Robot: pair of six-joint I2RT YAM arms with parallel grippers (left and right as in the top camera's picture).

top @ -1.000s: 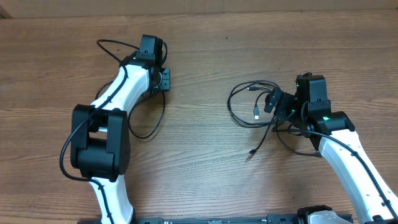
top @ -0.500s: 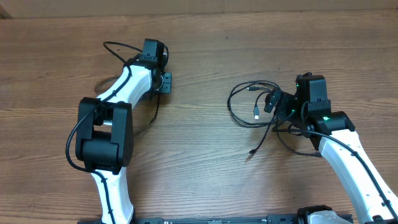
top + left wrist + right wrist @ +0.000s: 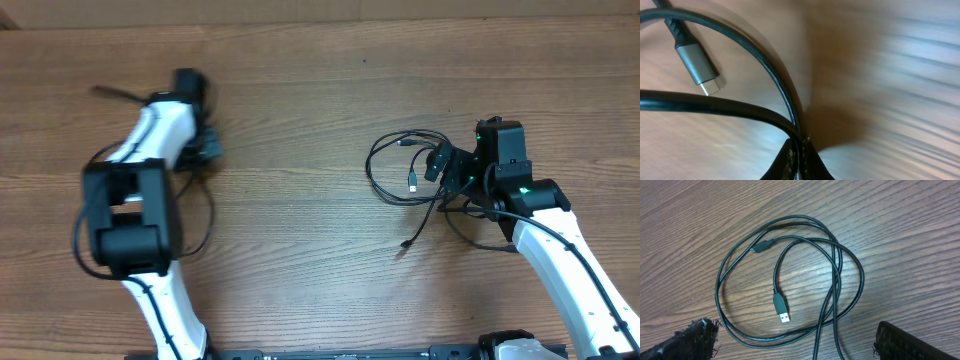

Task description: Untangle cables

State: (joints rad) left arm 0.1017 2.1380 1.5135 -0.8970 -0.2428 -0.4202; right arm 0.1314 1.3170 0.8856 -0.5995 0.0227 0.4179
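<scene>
**L arm pulled one cable clear to the left**

Over the last sec your L arm swung from centre-left of the desk (image 3: 320,80) out toward the far-left edge; the overhead view was smeared with motion there. In the same stretch the left pincer (image 3: 801,159) went from part-open to fully closed. The L wrist view showed it clamped on a black cable (image 3: 767,65), two strands running out of the closed tips. That cable's silver plug (image 3: 697,67) lay just beyond, to the left in that view. The streaked wood behind it said the arm was moving fast.

My read: that cable was being dragged away from the others, so one cord looked separated and well apart from the pile. You had approx. one of three sorted, with the rest to do.

R side hadn't budged. The right pincer (image 3: 792,327) hung wide open, holding nothing and touching nothing. It sat above the right side of the remaining cables (image 3: 762,245), which lay as overlapping loops right of centre on the desk. A USB plug (image 3: 780,304) rested inside the loops and a loose tail ran toward the near side. It looked like two cords crossing, but I couldn't tell exactly where they crossed.
</scene>
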